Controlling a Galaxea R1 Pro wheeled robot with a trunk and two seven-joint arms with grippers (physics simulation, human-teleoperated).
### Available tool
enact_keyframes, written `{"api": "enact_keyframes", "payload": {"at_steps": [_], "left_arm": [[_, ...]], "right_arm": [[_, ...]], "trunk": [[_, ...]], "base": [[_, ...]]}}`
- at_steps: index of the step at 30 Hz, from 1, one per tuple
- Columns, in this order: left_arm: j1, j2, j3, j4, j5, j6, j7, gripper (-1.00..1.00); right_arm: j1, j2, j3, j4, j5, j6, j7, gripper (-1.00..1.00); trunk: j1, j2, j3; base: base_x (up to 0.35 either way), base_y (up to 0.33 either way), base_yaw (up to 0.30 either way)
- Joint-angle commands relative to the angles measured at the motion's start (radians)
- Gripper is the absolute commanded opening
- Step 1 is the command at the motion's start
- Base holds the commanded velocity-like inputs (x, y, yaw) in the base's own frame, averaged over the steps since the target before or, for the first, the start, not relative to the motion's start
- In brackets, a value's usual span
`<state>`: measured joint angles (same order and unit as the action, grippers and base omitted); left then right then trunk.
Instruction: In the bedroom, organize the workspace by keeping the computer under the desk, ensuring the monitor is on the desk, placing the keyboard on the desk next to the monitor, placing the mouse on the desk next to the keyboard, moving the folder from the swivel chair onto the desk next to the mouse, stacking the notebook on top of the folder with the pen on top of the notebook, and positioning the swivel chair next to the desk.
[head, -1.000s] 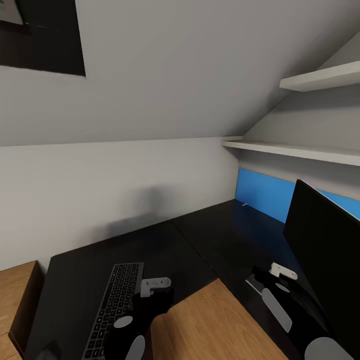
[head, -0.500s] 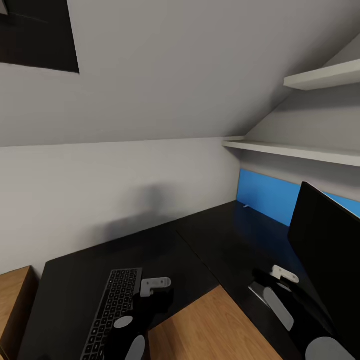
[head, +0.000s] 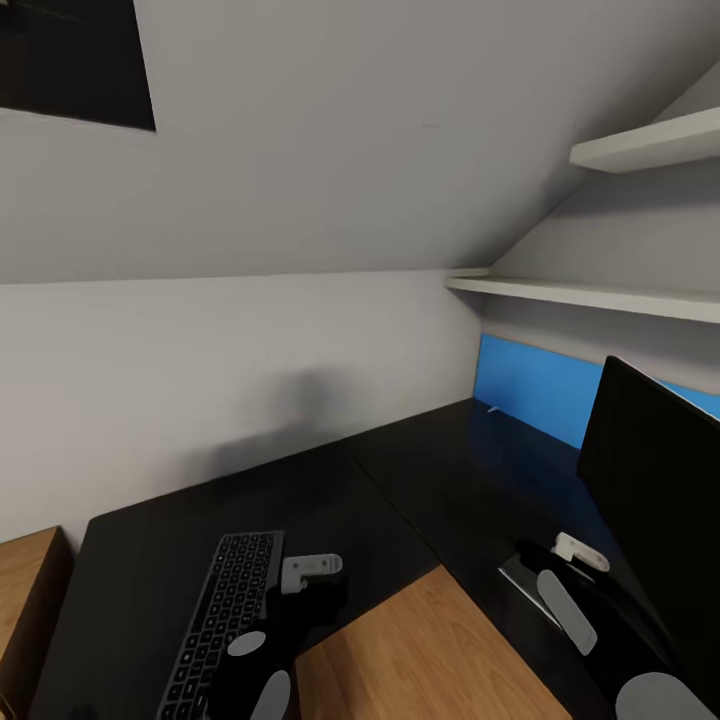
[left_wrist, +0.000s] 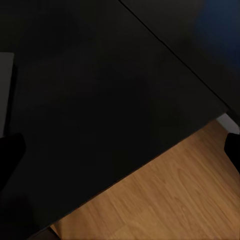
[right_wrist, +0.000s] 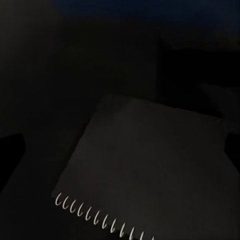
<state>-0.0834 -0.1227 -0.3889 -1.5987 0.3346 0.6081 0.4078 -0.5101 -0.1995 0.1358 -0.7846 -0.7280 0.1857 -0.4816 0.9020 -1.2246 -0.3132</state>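
step: notebook stage, my guess; blue panel by the back wall may be the folder.
notebook: thin dark grey spiral-bound notebook (right_wrist: 150, 170) flat on glossy black desk (head: 440, 490), under my right tool (head: 578, 552).
right tool: fingers spread, released.
left tool (head: 310, 570): released, beside slim dark grey keyboard (head: 225, 615).
next: lower, clench notebook edge.

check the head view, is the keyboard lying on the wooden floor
No, the keyboard lies on the black desk, left of the floor gap.
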Motion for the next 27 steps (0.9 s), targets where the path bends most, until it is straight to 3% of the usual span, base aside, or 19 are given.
{"api": "enact_keyframes", "payload": {"at_steps": [1,11,27], "left_arm": [[-0.001,0.000,-0.001,-0.001,0.011,0.002,0.010,1.00],[-0.001,0.000,-0.002,-0.001,0.011,0.002,0.011,1.00],[-0.001,0.002,-0.001,-0.001,0.011,0.002,0.011,1.00]], "right_arm": [[-0.001,-0.001,0.003,-0.002,-0.006,0.005,-0.008,1.00],[-0.001,-0.001,-0.050,-0.005,-0.085,0.009,-0.008,1.00],[-0.001,-0.001,-0.088,-0.005,-0.088,0.032,-0.005,1.00]], "trunk": [[0.004,-0.008,-0.005],[0.042,-0.078,-0.036],[0.104,-0.190,-0.086]], "base": [[0.000,0.000,0.000],[0.000,0.000,0.000],[0.000,0.000,0.000]]}}
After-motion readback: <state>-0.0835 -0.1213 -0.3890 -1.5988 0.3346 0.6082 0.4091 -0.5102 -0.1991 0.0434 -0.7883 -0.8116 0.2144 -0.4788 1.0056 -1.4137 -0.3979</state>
